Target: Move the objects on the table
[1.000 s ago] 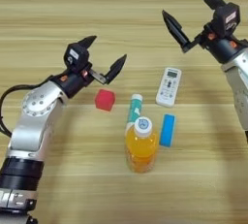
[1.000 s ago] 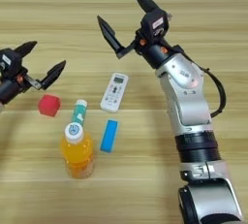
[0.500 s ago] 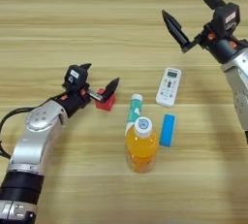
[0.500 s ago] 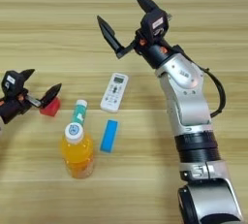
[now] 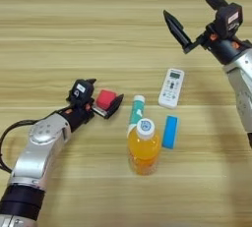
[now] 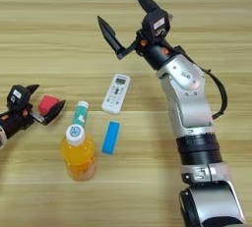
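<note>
Your red cube sits on the counter left of the other things, and it lies between the two black fingers of your left hand. One finger shows on the cube's near right side and the other on its far left side. The fingers are spread wider than the cube, not yet closed on it.

Just right of the cube lies the teal-and-white tube, its white end pointing far and its near end beside the orange juice bottle. The bottle stands upright on the near side of the group, white cap on top. Right of the bottle, just beside it, the flat blue bar lies lengthwise, near to far. The white remote lies further off, right of the tube and far of the blue bar, slightly tilted, apart from both.

Your left arm comes in from the near left corner, its silver forearm lying low over the wood and leading up to the hand at the cube.

Your right hand is held up over the far right part of the counter, well apart from all the objects. Its two black fingers are spread wide and it has hold of nothing. The right arm runs back from it to the near right.
</note>
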Tool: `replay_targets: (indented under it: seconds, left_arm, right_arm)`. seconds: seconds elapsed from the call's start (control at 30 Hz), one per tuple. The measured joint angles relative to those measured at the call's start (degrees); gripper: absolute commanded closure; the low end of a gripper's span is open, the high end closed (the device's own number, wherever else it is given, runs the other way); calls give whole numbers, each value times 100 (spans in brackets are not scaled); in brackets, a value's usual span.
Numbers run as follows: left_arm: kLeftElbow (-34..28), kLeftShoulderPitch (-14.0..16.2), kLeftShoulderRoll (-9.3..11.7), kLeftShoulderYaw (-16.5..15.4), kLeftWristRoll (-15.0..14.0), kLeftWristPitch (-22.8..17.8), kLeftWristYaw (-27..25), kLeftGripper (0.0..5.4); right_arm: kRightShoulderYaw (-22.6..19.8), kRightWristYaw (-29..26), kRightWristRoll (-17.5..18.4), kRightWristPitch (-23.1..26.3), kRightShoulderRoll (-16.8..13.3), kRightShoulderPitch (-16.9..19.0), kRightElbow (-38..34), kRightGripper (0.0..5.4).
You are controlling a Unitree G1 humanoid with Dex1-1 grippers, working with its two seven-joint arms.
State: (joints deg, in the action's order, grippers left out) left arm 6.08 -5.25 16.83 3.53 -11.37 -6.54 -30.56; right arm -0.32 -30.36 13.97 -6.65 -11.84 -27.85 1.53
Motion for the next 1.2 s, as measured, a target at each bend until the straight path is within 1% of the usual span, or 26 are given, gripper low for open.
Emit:
replay_targets:
  seconds: [0.1,0.13,0.2,0.27,0.33,0.57,0.73,0.77,0.97,1.07,1.2]
  left_arm:
    - [73,1,0,5,10,0,4,3]
    - [110,0,0,6,20,2,7,18]
    - [153,0,0,10,42,4,8,31]
    - [202,-1,0,16,107,4,15,57]
    - [241,0,0,20,194,3,29,94]
    - [260,69,-43,11,198,2,55,154]
    - [296,84,-43,5,198,3,51,217]
    - [299,85,-44,5,198,3,50,217]
    - [325,94,-48,6,199,3,49,294]
    - [341,94,-50,5,199,5,48,312]
    - [343,95,-50,5,199,9,40,313]
  right_arm:
    - [2,3,0,0,19,0,0,0]
    - [2,3,0,0,33,0,-2,0]
    - [4,3,-1,0,40,0,-3,0]
    - [4,3,-1,0,41,1,-10,0]
    - [4,4,-1,0,40,1,-25,0]
    - [4,25,-4,2,45,1,-67,0]
    - [4,42,-3,2,48,1,-67,0]
    - [4,44,-3,2,48,1,-67,0]
    - [3,47,-2,2,47,1,-89,0]
    - [3,47,-1,2,47,2,-121,0]
    - [3,48,-1,2,47,2,-122,0]
